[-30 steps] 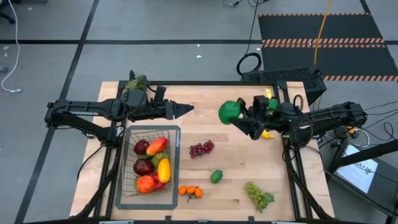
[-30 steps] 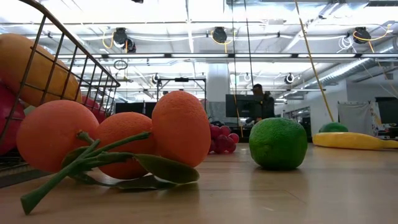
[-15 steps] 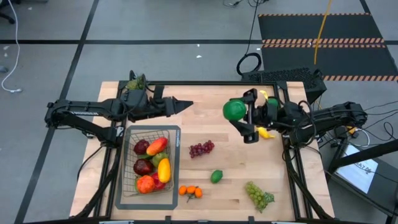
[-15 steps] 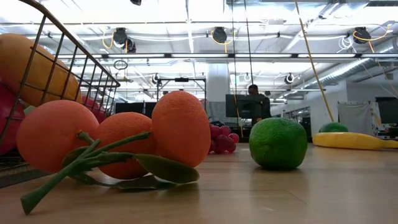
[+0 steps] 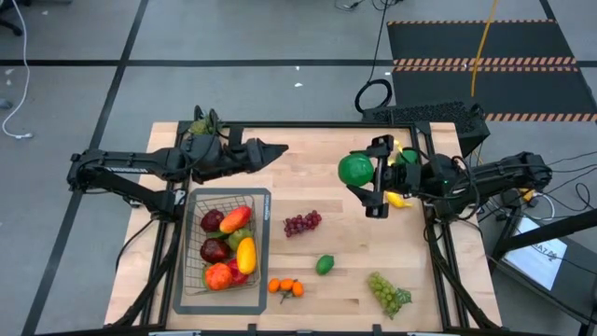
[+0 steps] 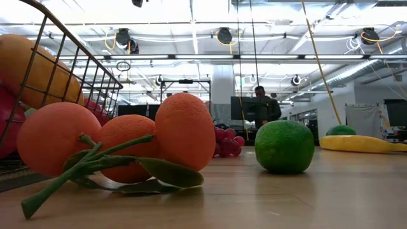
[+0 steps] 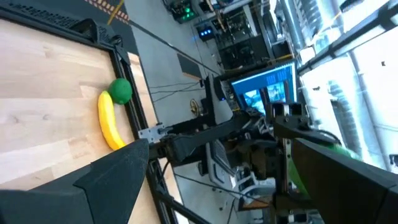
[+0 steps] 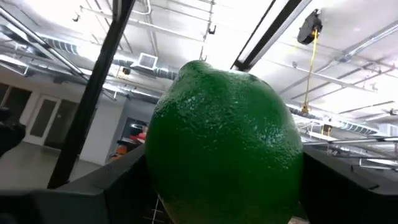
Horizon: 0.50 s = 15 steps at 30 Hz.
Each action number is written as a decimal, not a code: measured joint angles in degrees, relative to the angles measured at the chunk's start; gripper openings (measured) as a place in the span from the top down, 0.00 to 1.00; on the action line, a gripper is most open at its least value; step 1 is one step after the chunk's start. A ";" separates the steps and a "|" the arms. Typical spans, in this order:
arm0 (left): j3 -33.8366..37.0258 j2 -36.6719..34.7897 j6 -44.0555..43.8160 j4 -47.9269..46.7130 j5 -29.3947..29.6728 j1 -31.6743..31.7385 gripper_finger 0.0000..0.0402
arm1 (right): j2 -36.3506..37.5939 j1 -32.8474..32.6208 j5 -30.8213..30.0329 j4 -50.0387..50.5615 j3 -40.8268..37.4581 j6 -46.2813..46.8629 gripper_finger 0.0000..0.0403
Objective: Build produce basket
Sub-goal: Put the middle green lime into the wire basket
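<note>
My right gripper (image 5: 364,175) is raised over the table's right part, shut on a green lime (image 5: 354,169), which fills the right wrist view (image 8: 224,143). At the far left my left gripper (image 5: 278,149) hovers open beyond the wire basket (image 5: 262,245); its wrist view shows nothing between its fingers (image 7: 93,186). The basket rests on a grey mat and holds several red, orange and yellow fruits. Loose on the wood lie purple grapes (image 5: 301,223), a second lime (image 5: 324,264), oranges (image 5: 285,287) and green grapes (image 5: 388,292). A banana (image 7: 110,121) and another lime (image 7: 120,89) lie at the right edge. My right gripper pinches the lime between its two fingers, on two opposite sides (image 8: 155,162); in the high view one finger (image 5: 380,146) is on its far side and one on its near side. The fingers come from the table's right, tilted well upward. The lime is lifted clear of the table.
Bare wood lies between the basket and the loose fruit. A black frame runs along the table's far and side edges. A small leafy fruit is at the far left corner. In the low view a person (image 6: 264,105) stands far off in the room.
My right gripper has rolled about its own axis with the lime in its hold and drifted slightly toward the table's right edge; the lime stays clear of the table. My left gripper has rolled a little in place.
</note>
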<state>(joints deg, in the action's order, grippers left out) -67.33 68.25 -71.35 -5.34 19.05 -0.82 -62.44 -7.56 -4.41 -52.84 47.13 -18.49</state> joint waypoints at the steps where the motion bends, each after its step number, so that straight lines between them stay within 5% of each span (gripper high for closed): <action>1: 0.00 0.00 -0.36 0.02 0.11 0.00 0.02 | 0.18 -0.12 -0.32 0.42 0.00 0.68 0.19; 15: 0.00 0.04 -3.85 2.76 2.04 -4.33 0.02 | 9.03 -0.86 -5.87 28.30 0.00 31.81 0.19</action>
<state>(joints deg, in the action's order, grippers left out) -67.33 68.29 -75.21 -2.58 21.09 -5.15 -53.41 -8.43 -10.28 -24.54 47.13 13.32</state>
